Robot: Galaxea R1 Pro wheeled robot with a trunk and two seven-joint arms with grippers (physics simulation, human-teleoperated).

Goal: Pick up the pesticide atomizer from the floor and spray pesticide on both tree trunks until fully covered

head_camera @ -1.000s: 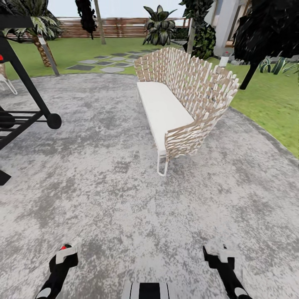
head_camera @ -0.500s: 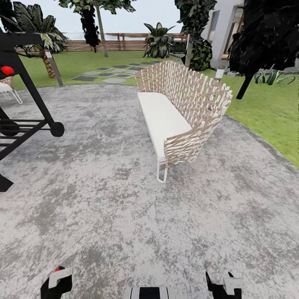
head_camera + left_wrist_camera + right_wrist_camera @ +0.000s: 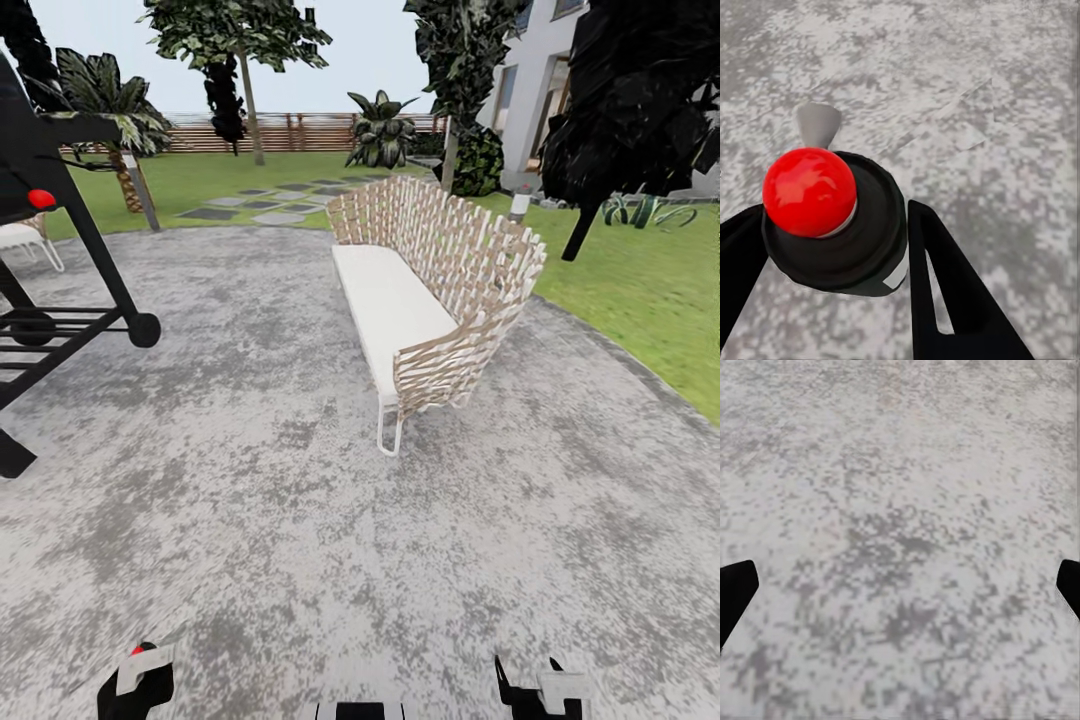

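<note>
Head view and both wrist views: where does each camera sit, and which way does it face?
Head view: on the head, facing forward and down over the floor to a wicker bench; left gripper and right gripper at the bottom edge.
Left wrist view: near the left gripper, looking along its fingers, closed on the pesticide atomizer, down at the paving.
Right wrist view: near the right gripper, facing the paving between spread fingers.
Shared: the grey floor.
</note>
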